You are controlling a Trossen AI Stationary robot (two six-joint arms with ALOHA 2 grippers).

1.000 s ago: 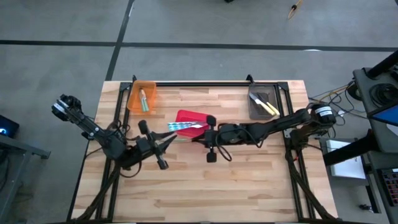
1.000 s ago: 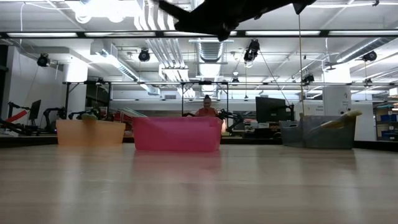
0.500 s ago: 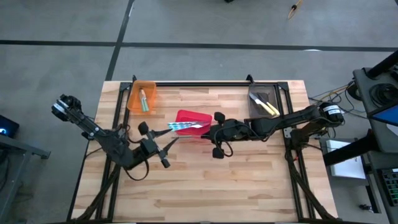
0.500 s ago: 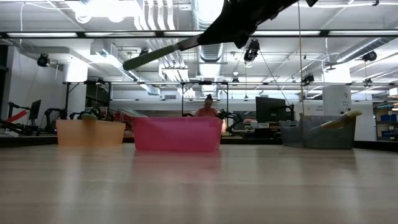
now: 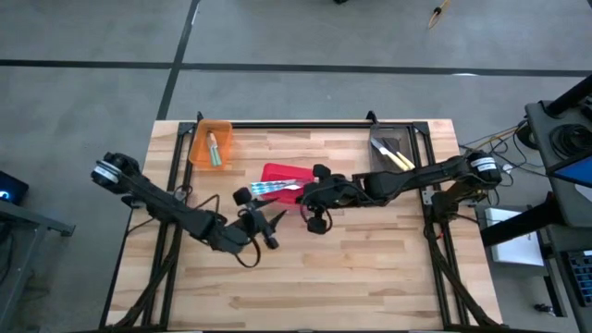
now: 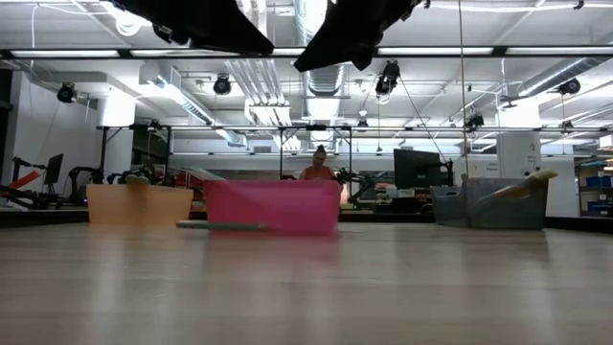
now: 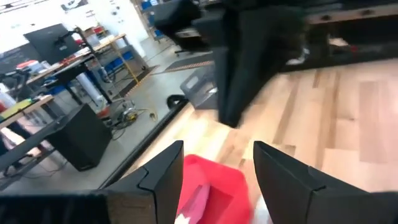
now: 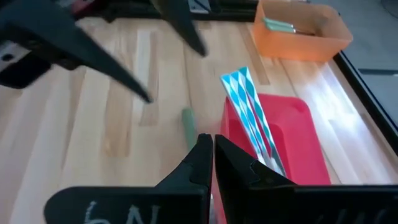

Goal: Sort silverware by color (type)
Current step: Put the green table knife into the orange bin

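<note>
A green-handled piece of silverware [image 6: 222, 226] lies flat on the wood in front of the red bin [image 5: 289, 176]; its end also shows as the green tip [image 8: 188, 121] beside that bin. Blue-handled silverware [image 5: 268, 188] leans over the red bin's left rim [image 8: 252, 112]. My left gripper [image 5: 270, 227] hovers open near the bin's near-left side, its fingers [image 7: 163, 180] holding nothing. My right gripper [image 5: 301, 197] is shut and empty above the bin's near edge [image 8: 213, 149].
An orange bin [image 5: 211, 143] at the far left holds green silverware [image 5: 213, 148]. A grey bin [image 5: 388, 153] at the far right holds yellow-handled pieces [image 5: 400, 159]. Bare wood spreads over the table's near half [image 5: 305, 277]. A person sits far behind the table [image 6: 319, 165].
The green-handled piece, which showed high in the air in the low view, has fallen and now lies flat on the table before the red bin. My left gripper has moved toward the table's right edge and a little nearer. My right gripper has shifted slightly along the red bin.
</note>
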